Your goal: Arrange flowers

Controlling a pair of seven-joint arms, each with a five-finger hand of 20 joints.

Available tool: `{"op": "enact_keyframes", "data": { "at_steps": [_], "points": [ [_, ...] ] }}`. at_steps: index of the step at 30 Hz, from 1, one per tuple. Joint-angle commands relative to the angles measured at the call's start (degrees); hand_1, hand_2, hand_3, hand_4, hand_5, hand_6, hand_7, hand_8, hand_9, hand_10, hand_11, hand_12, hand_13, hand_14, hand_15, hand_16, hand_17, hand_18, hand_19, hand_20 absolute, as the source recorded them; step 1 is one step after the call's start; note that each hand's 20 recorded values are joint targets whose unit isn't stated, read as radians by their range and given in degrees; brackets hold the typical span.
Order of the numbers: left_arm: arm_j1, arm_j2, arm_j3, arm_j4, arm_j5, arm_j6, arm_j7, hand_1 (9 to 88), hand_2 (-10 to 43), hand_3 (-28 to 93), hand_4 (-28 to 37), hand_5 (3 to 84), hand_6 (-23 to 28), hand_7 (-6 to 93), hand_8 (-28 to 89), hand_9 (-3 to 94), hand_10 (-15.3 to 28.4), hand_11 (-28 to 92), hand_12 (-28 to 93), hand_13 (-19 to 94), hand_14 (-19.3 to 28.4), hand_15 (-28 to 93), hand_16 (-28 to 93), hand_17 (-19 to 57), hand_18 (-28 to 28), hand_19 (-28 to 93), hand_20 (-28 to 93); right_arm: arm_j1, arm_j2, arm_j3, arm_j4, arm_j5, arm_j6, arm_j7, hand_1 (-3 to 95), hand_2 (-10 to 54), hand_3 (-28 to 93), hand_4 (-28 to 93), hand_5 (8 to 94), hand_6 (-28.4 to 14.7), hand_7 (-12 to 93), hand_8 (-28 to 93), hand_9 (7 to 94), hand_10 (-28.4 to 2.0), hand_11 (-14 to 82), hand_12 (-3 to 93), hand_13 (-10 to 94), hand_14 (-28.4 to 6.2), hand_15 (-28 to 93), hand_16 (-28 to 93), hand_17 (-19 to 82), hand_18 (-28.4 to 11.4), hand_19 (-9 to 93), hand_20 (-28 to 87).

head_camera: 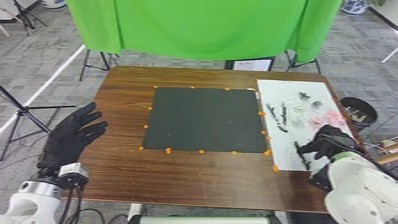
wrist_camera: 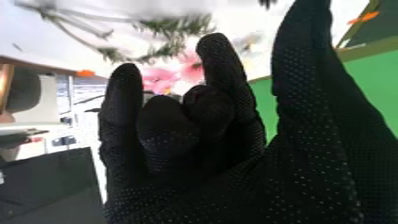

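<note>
In the head view the right hand (head_camera: pixel 330 142) is over the near part of a white board (head_camera: pixel 289 164), beside a dark stem (head_camera: pixel 302 154). Pink flowers (head_camera: pixel 330 119) lie just beyond it. Dark green stems (head_camera: pixel 283 114) and small pale sprigs (head_camera: pixel 303 96) are farther up the board. In the right wrist view, the right hand (wrist_camera: pixel 191 135) has loosely bent fingers, mostly closed and holding nothing visible; pink flowers (wrist_camera: pixel 176 75) and green sprigs (wrist_camera: pixel 169 26) appear beyond the fingertips. The left hand (head_camera: pixel 69 136) is open at the table's left edge, away from the flowers.
A dark square mat (head_camera: pixel 206 120), marked round with orange pieces, covers the middle of the brown table (head_camera: pixel 204 182). Green cloth (head_camera: pixel 204 27) hangs behind the far edge. A black bin (head_camera: pixel 359 111) stands on the floor at the right, and tripod legs (head_camera: pixel 25 112) at the left.
</note>
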State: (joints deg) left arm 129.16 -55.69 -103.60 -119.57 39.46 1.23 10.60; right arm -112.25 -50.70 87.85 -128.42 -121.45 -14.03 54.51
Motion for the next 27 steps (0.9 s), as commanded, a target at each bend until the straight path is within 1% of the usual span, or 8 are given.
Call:
{"op": "enact_keyframes", "data": {
  "at_steps": [1, 7, 13, 16, 18, 19, 23, 27],
  "points": [
    [0.3, -0.15, -0.01, 0.07, 0.16, -0.49, -0.55, 24.7, -6.2, 71, -27.8, 31.5, 5.3, 18.2, -10, 26.8, 13.0, 24, 17, 21, 17.5, 47, -4, -8.2, 21.7, 42, 9, -1.5, -0.8, -1.0, 1.5, -0.3, -1.8, 0.1, 52.0, -9.5, 25, -28, 61.1, -3.8, 32, -12, 62.8, -12.6, 68.7, 64.8, 63, -12.1, 87, 44, 22, -21.1, 72, 41],
    [0.6, -0.17, -0.07, 0.03, 0.19, -0.63, -0.52, 24.6, -6.3, 71, -27.7, 31.5, 5.2, 18.3, -10, 26.8, 13.0, 24, 17, 21, 17.4, 47, -4, -8.3, 21.7, 42, 9, -1.9, -1.0, -1.3, 2.0, -0.6, -2.1, -0.1, 52.9, -9.5, 22, -28, 61.2, -3.8, 32, -13, 62.8, -12.6, 68.6, 64.9, 63, -12.1, 87, 44, 22, -21.2, 71, 41],
    [0.5, -0.05, 0.11, 0.13, 0.14, -0.45, -0.49, 24.6, -6.2, 71, -27.8, 31.5, 5.2, 18.3, -10, 26.9, 13.0, 24, 17, 21, 17.5, 47, -4, -8.3, 21.7, 42, 9, -2.0, -0.9, -4.1, 3.6, -3.4, 0.8, -1.4, 46.5, -9.5, 41, -28, 63.7, -2.6, 33, -13, 65.1, -12.2, 68.4, 64.2, 65, -11.7, 87, 43, 23, -21.1, 72, 41],
    [0.5, -0.08, 0.22, 0.11, 0.06, -0.46, -0.57, 24.6, -6.2, 71, -27.8, 31.5, 5.2, 18.3, -10, 26.9, 12.9, 24, 17, 21, 17.5, 47, -4, -8.3, 21.8, 42, 9, -1.6, -1.0, -6.3, 5.1, -5.0, 2.6, -1.9, 46.4, -9.5, 56, -28, 67.9, -1.1, 33, -14, 69.0, -10.5, 68.2, 64.1, 68, -10.8, 87, 43, 25, -20.4, 73, 41],
    [0.4, -0.17, 0.2, 0.21, 0.15, -0.7, -0.77, 24.6, -6.2, 71, -27.8, 31.5, 5.3, 18.3, -10, 26.9, 13.0, 24, 17, 21, 17.5, 47, -4, -8.3, 21.7, 42, 9, -1.5, -1.3, -6.6, 5.6, -4.8, 2.4, -1.8, 50.6, -9.5, 55, -28, 70.6, -0.1, 34, 0, 72.5, -9.3, 68.0, 63.7, 71, -10.0, 86, 44, 27, -19.7, 74, 40],
    [0.3, -0.1, 0.26, 0.26, 0.1, -0.67, -0.73, 24.6, -6.2, 71, -27.8, 31.5, 5.3, 18.4, -10, 26.9, 13.0, 24, 17, 21, 17.5, 47, -4, -8.3, 21.7, 42, 9, -1.5, -1.5, -6.7, 5.8, -4.6, 2.7, -1.8, 52.4, -9.5, 54, -28, 71.8, 0.0, 35, 2, 73.9, -8.9, 67.7, 63.8, 72, -9.8, 86, 44, 27, -19.6, 74, 40],
    [0.3, -0.17, 0.18, 0.21, 0.12, -0.47, -0.9, 24.6, -6.1, 71, -27.8, 31.5, 5.3, 18.4, -10, 26.9, 13.0, 24, 17, 21, 17.5, 47, -4, -8.3, 21.7, 42, 9, -1.2, -1.5, -6.7, 6.3, -3.8, 2.6, -1.6, 49.3, -9.5, 72, -28, 77.5, 1.3, 35, 4, 78.5, -7.8, 66.5, 63.8, 75, -9.2, 86, 44, 29, -19.1, 76, 40],
    [0.5, -0.29, 0.14, 0.21, 0.12, -0.46, -0.89, 24.6, -6.1, 71, -27.7, 31.6, 5.3, 18.3, -10, 26.9, 13.0, 24, 17, 21, 17.6, 47, -4, -8.4, 21.8, 42, 9, -1.8, -1.6, -5.8, 6.3, -2.5, 3.1, -3.2, 50.8, -9.5, 79, -28, 80.4, 1.4, 36, 6, 79.2, -8.1, 66.8, 63.4, 77, -9.2, 86, 45, 30, -19.0, 77, 40]
  ]
}}
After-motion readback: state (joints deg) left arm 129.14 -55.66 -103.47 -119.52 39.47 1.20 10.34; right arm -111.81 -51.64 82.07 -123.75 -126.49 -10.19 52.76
